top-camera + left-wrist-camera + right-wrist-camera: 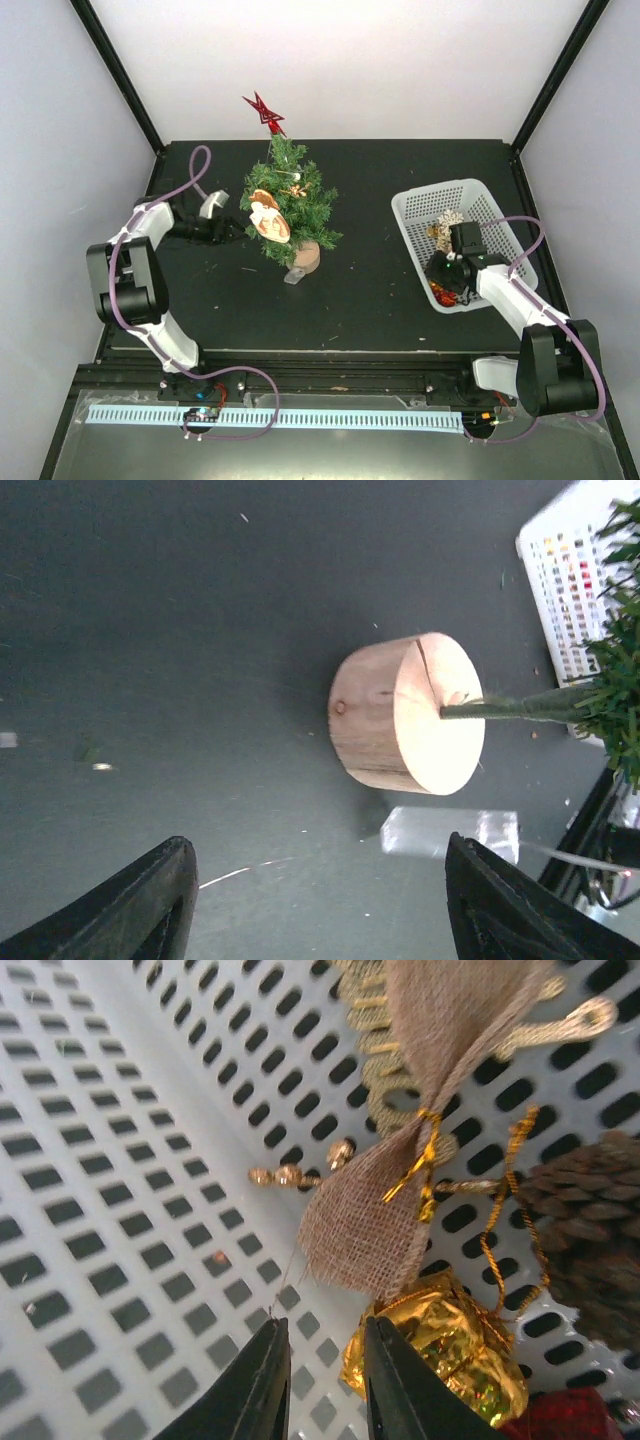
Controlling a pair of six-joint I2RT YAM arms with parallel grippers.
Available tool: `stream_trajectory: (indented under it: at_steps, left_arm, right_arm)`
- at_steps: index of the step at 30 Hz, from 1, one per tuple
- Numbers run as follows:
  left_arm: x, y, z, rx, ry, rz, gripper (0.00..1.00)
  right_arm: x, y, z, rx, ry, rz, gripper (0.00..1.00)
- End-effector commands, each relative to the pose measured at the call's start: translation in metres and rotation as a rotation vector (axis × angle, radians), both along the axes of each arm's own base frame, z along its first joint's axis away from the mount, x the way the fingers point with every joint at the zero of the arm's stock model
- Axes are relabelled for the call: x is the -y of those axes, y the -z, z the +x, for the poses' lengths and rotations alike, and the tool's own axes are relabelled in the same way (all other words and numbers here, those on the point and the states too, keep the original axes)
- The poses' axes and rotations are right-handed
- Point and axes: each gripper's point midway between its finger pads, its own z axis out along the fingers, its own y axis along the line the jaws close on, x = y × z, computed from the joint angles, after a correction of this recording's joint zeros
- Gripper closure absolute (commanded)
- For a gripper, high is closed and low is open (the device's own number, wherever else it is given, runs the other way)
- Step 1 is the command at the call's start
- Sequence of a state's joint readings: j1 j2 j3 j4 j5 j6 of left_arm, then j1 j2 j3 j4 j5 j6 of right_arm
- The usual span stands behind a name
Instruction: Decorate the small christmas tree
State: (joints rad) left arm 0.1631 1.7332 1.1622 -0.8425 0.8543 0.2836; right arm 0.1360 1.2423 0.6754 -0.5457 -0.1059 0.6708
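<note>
basket (pixel 416 211) holds burlap bow (pixel 385 1210), gold parcel (pixel 445 1345), pinecone (pixel 590 1240).

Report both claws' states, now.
Left claw: open, empty, by the tree.
Right claw: nearly closed, empty, in the basket.

small christmas tree (pixel 288 205) | dark-green, bristly, red star on top, ornaments hung | upright on round wooden stump | table centre-left

Overhead view spans table (pixel 370 300); wrist views close, downward.
</note>
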Motion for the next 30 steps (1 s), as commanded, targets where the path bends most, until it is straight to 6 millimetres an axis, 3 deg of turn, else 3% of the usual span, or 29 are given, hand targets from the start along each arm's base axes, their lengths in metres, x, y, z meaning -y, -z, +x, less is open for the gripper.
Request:
stream_trajectory:
  at_steps: [1,7,10,12,18,20,30]
  left_arm:
    - [-0.024,-0.031,0.005,0.117,-0.022,0.025,0.3]
    - [-0.032,-0.05,0.004,0.197,-0.035,0.068,0.27]
    - [-0.035,-0.061,0.006,0.244,-0.045,0.093,0.27]
    - [-0.036,-0.067,0.007,0.277,-0.049,0.114,0.25]
    - [-0.038,-0.077,0.008,0.328,-0.066,0.134,0.23]
    - [-0.037,-0.077,0.007,0.335,-0.074,0.122,0.23]
    - [-0.033,-0.074,0.002,0.333,-0.071,0.098,0.21]
  right_arm:
    - [-0.043,-0.003,-0.004,0.02,-0.065,0.228,0.77]
    - [-0.101,-0.021,-0.005,0.027,-0.177,0.334,0.77]
    - [-0.114,-0.028,0.0,0.033,-0.208,0.343,0.77]
    - [-0.098,-0.031,0.006,0.039,-0.185,0.233,0.75]
    - [-0.048,-0.052,0.029,0.102,-0.121,-0.076,0.49]
    - [-0.038,-0.052,0.034,0.093,-0.108,-0.124,0.48]
    - [-0.012,-0.006,0.028,-0.049,-0.064,-0.136,0.44]
